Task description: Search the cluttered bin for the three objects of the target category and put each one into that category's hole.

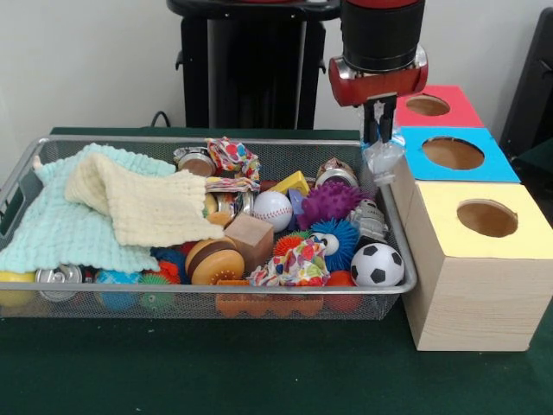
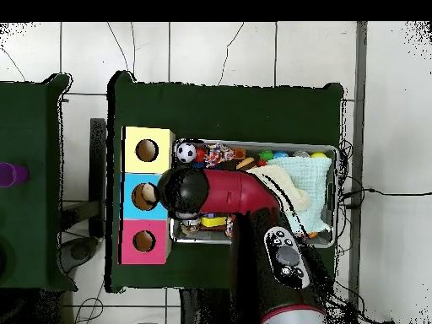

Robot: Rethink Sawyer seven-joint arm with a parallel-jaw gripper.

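So the gripper (image 1: 378,130) is hanging right over the bin's right-hand rim, at about 2 o'clock in the front view, and it's clamped shut on a small crumpled clear plastic thing (image 1: 383,159). It looks like a bag or wrapper, but I can't tell which. The piece dangles just beside the blue-topped box (image 1: 453,154), level with its near corner, and isn't over the hole.

The three wooden boxes sit in a row at 3 o'clock of the wire mesh bin (image 1: 207,143): red-topped box (image 1: 435,106) furthest back, blue in the middle, yellow-topped box (image 1: 484,220) closest to the camera. Each has a round hole in its top.

The bin is packed. A mint green knit cloth (image 1: 60,229) and a cream knit cloth (image 1: 143,203) cover the 9 o'clock half. Over at 3 to 5 o'clock there's a baseball (image 1: 272,210), a purple spiky ball (image 1: 328,203), a blue spiky ball (image 1: 339,239), a soccer ball (image 1: 377,264), a toy burger (image 1: 216,259), a wooden block (image 1: 251,238), and a colourful patterned fabric scrap (image 1: 294,264). Another patterned scrap (image 1: 233,160) sits at 12 o'clock next to a metal can (image 1: 195,161).

From overhead, the arm (image 2: 240,194) covers most of the bin's middle.
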